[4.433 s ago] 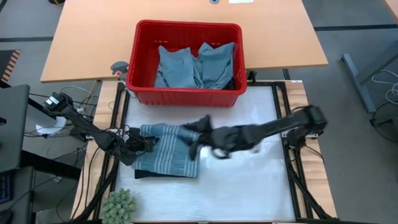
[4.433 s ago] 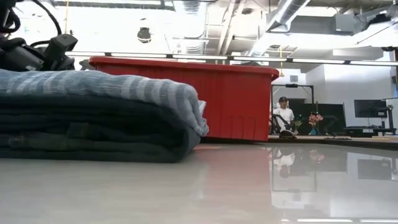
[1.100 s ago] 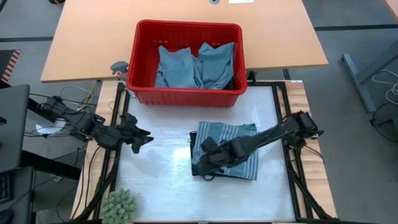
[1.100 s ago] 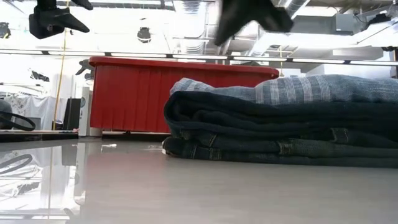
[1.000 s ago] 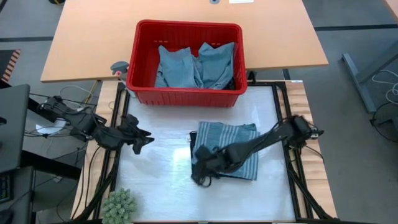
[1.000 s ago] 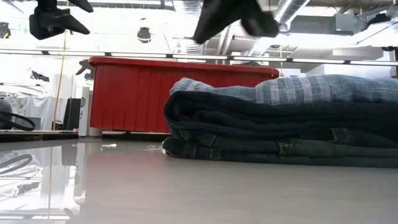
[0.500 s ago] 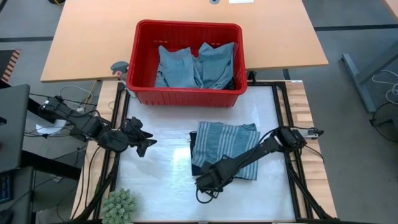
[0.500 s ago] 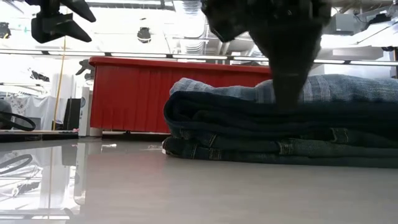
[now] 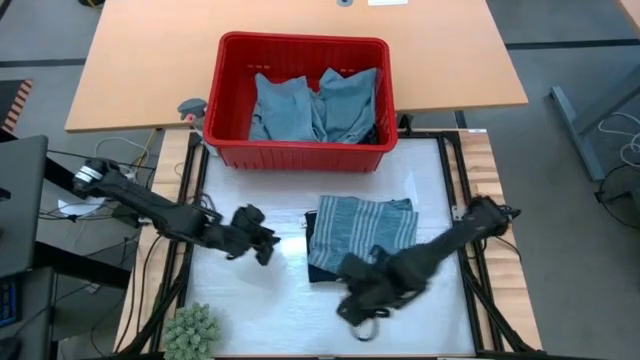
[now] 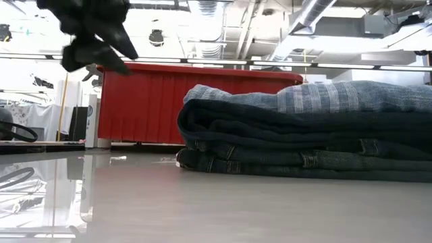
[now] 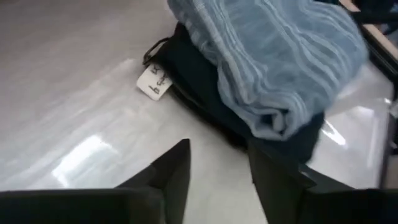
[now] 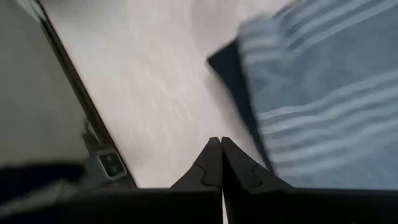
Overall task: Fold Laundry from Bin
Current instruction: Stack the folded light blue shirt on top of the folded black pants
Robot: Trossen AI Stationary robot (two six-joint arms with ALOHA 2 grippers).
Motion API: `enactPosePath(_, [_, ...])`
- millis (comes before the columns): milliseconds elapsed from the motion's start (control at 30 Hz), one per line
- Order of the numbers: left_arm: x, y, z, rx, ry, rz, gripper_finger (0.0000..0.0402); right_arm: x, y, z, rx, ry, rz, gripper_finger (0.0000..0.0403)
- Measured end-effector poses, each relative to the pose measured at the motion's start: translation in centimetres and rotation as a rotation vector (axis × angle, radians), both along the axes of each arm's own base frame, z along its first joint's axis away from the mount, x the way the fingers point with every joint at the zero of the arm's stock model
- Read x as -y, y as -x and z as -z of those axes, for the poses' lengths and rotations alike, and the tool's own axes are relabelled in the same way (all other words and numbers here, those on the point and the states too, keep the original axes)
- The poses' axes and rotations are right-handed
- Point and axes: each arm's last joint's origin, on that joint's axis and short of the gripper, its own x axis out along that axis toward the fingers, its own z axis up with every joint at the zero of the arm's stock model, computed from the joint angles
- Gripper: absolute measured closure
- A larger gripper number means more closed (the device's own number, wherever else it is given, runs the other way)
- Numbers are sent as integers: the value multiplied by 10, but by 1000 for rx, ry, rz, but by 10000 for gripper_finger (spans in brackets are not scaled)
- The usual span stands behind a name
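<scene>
I noted the white counter (image 9: pixel 270 290) carried a folded stack of laundry (image 9: pixel 362 236), striped piece uppermost; the red bin (image 9: pixel 298 152) stood at its far edge.

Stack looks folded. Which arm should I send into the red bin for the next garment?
Left, probably. The left hand is open, empty, beside the folded stack with a free path to the bin. The right hand is shut at the table's near edge, with the stack between it and the bin.
</scene>
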Motion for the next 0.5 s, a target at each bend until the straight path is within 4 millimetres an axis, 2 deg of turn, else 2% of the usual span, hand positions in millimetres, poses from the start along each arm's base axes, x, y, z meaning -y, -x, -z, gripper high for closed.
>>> enactPosePath(100, [2, -18, 20, -43, -20, -32, 305, -5, 32, -38, 127, 28, 78, 383])
enactPosePath(233, [7, -39, 48, -88, 13, -49, 384, -16, 71, -71, 309, 51, 131, 387])
enactPosePath(367, [10, -57, 73, -139, 52, -61, 397, -25, 102, -89, 446, 62, 142, 386])
enactPosePath(500, [10, -75, 92, -186, 82, -104, 401, -33, 118, -95, 502, 56, 128, 384])
